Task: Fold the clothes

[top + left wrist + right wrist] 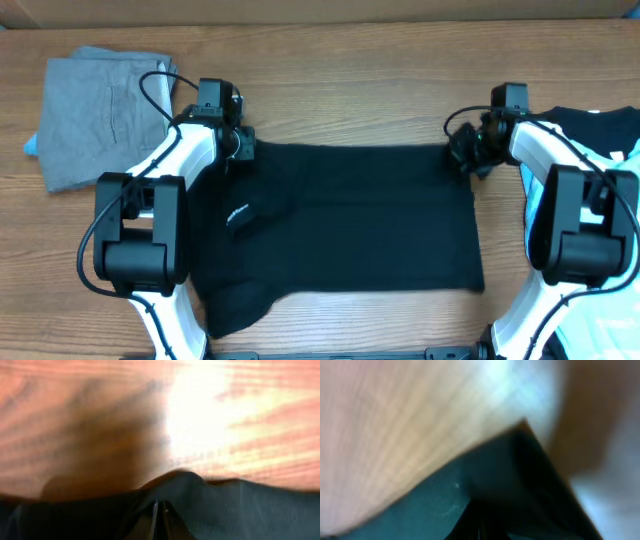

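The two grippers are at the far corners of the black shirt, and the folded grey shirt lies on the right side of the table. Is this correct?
No. The overhead view shows the folded grey shirt on the left side of the table. The left gripper and the right gripper are indeed at the far corners of the black shirt.

Blurred black shirt (520, 485) corner, wooden table (395, 425)
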Motion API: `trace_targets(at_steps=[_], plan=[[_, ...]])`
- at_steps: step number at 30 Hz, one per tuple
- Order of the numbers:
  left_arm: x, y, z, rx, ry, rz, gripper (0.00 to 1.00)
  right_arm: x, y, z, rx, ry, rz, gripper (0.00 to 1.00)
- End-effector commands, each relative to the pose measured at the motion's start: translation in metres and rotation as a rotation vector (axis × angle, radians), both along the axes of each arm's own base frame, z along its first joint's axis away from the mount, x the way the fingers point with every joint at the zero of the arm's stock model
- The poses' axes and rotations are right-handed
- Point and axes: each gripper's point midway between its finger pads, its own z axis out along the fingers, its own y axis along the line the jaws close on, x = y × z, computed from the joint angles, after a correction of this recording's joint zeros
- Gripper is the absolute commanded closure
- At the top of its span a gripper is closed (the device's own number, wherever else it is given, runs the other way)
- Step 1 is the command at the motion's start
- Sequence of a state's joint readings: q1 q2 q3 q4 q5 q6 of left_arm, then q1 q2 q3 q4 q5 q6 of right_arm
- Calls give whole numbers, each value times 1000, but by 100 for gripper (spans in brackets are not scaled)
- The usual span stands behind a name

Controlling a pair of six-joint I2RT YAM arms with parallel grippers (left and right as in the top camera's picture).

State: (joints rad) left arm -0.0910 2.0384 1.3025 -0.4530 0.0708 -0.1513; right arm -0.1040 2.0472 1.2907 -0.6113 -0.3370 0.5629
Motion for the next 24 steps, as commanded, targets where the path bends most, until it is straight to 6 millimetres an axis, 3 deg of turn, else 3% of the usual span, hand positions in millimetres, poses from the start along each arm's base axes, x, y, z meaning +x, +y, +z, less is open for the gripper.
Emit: trace_targets(at_steps=[1, 8, 15, 19, 24], plan=[[-6, 6, -39, 8, 63, 65, 94, -9, -12, -65, -64, 90, -71, 96], [47, 22, -4, -54, -109, 179, 96, 44, -11, -45, -44, -134, -71, 96], [94, 39, 58, -98, -235, 195, 93, 63, -3, -19, 12, -202, -28, 92], [103, 32, 91, -119, -243, 129, 83, 67, -1, 13, 7, -264, 26, 89], [93, 30, 119, -101, -180, 87, 66, 59, -3, 52, -35, -307, 77, 92]])
